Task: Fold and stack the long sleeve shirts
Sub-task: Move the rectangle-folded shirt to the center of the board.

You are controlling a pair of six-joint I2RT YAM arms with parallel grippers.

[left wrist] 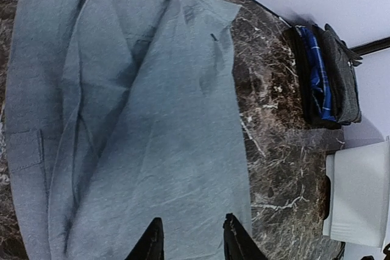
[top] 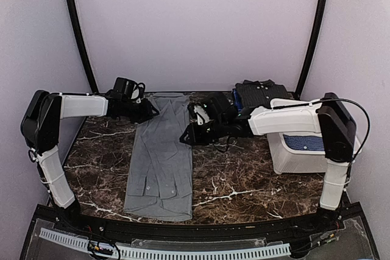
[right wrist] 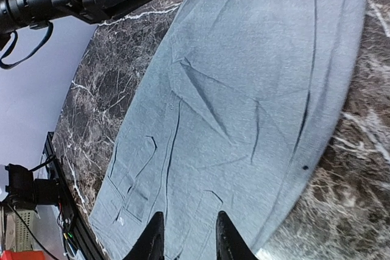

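Fingers (left wrist: 152, 243) of the left gripper (top: 148, 111) stand parted, holding nothing, at the left edge of the grey shirt (top: 159, 156), which lies folded into a long strip on the marble table (top: 244, 181). The right gripper (top: 186, 136), likewise parted and empty, hovers at the shirt's right edge. Folded shirts (top: 261, 94) are stacked far right, behind a white tub (top: 292, 159) containing a blue dotted shirt (top: 304, 143).

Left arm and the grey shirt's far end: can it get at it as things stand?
Probably yes. The left claw sits open right beside the far left edge of the grey shirt. Nothing lies between them, and the right claw is at the opposite edge.
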